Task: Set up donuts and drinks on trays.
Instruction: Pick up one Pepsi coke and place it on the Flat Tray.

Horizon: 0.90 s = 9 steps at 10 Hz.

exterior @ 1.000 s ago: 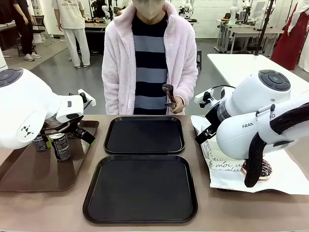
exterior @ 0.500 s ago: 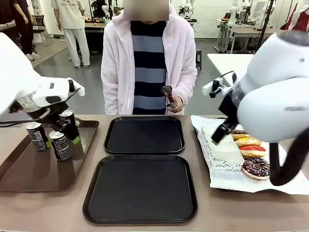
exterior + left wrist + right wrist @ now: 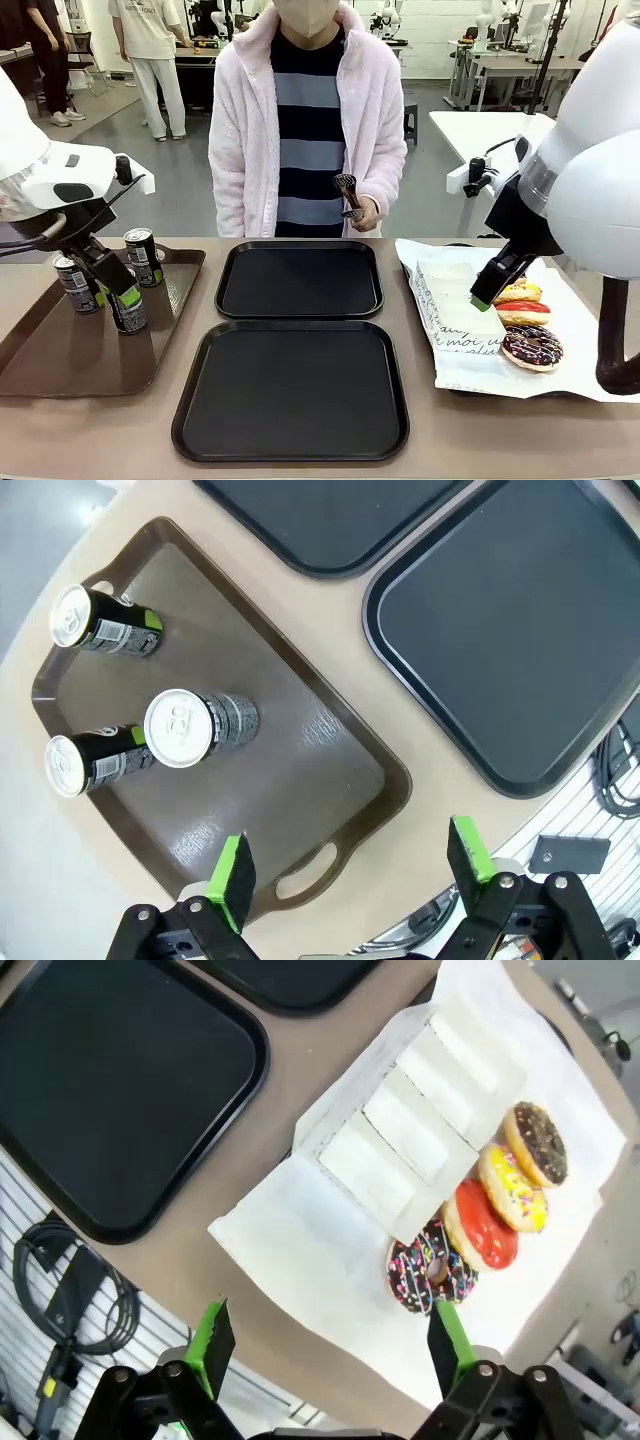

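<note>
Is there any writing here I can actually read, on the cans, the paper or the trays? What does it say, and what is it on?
"moi u": black script on the side of the white paper sleeve beside the donuts; the rest of the line is unclear.
Labels on the cans: green-and-white print, too small and blurred to read.
The black trays: no print on them.

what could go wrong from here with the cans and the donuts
1. The three cans stand close together on the brown tray; the open left claw closing on one may tip a neighbour.
2. The donuts touch in a row on the white paper; the open right claw may squash or smear the one beside its target.
</note>
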Motion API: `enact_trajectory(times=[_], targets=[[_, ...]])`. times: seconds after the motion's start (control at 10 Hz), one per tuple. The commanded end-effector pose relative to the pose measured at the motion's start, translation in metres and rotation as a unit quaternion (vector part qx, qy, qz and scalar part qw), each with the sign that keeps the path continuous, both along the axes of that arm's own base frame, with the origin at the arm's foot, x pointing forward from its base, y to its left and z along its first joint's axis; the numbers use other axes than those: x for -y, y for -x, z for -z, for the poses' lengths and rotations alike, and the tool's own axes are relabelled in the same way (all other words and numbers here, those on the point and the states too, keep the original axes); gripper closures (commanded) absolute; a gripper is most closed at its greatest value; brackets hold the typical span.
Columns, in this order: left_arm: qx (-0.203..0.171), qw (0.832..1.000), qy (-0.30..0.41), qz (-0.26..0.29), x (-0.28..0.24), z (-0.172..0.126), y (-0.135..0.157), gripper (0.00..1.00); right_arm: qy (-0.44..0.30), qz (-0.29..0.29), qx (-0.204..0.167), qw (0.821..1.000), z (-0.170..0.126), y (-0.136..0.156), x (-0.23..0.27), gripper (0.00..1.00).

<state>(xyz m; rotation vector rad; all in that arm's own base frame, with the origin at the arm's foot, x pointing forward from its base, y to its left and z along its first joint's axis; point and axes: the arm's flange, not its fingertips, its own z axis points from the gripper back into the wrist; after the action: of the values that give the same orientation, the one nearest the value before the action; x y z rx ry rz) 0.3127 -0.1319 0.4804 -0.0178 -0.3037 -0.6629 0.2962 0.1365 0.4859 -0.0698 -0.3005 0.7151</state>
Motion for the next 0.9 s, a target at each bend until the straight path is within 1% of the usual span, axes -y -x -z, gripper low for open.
enact_trajectory(times=[0.0,0.1,0.2,0.3,0.4,0.5,0.6,0.7,0.8], targets=[[0.0,1.0,0.0,0.002,-0.001,-0.006,0.006,0.0,0.0,0.001,0.001,1.0,-0.006,0.005,0.002,0.0],[-0.046,0.974,0.22,-0.003,-0.022,-0.021,-0.001,0.0,-0.16,0.011,-0.031,0.987,-0.014,-0.002,0.028,0.0],[-0.071,0.929,0.362,-0.036,-0.055,-0.036,-0.001,0.0,-0.268,0.031,-0.055,0.961,-0.02,-0.006,0.056,0.0],[-0.117,0.872,0.474,-0.049,-0.088,-0.048,-0.008,0.0,-0.384,0.044,-0.078,0.919,-0.028,-0.01,0.094,0.0],[-0.136,0.827,0.543,-0.058,-0.112,-0.051,-0.005,0.0,-0.456,0.053,-0.089,0.884,-0.033,-0.01,0.128,0.0],[-0.14,0.795,0.586,-0.072,-0.132,-0.051,-0.003,0.0,-0.511,0.062,-0.095,0.852,-0.037,-0.007,0.16,0.0],[-0.142,0.78,0.604,-0.085,-0.152,-0.052,-0.002,0.0,-0.548,0.095,-0.092,0.826,-0.038,-0.005,0.196,0.0],[-0.137,0.761,0.626,-0.102,-0.177,-0.048,0.004,0.0,-0.573,0.135,-0.088,0.803,-0.032,-0.001,0.237,0.0],[-0.13,0.747,0.64,-0.121,-0.199,-0.044,0.005,0.0,-0.584,0.171,-0.094,0.788,-0.023,-0.001,0.269,0.0]])
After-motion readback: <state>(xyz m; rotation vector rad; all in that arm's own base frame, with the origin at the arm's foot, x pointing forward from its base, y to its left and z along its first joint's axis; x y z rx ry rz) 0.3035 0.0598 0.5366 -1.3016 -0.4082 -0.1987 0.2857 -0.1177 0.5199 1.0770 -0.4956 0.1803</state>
